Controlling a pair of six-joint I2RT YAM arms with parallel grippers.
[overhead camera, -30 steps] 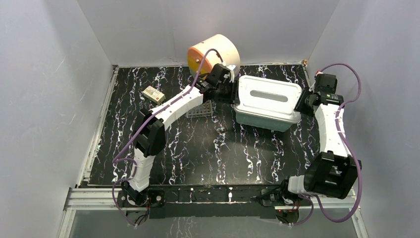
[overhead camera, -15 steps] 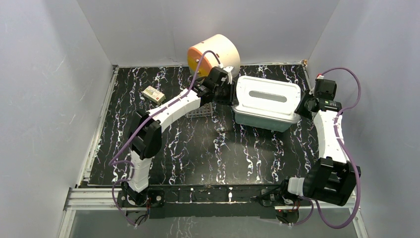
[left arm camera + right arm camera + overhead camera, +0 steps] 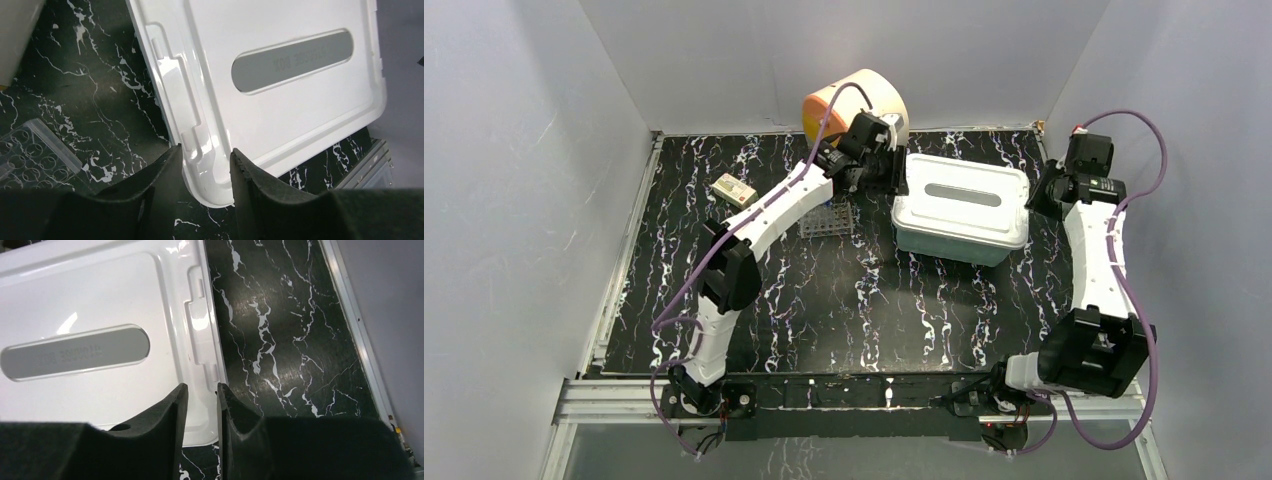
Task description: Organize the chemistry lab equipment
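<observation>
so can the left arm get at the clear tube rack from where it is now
Probably yes. The tube rack sits uncovered on the table right next to the left gripper, which hangs open and empty over the white lid. It would likely only need to pull back a little.

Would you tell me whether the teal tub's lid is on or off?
On: the white lid sits flat over the teal tub, covering its whole top; none of the inside shows in any view.
</observation>
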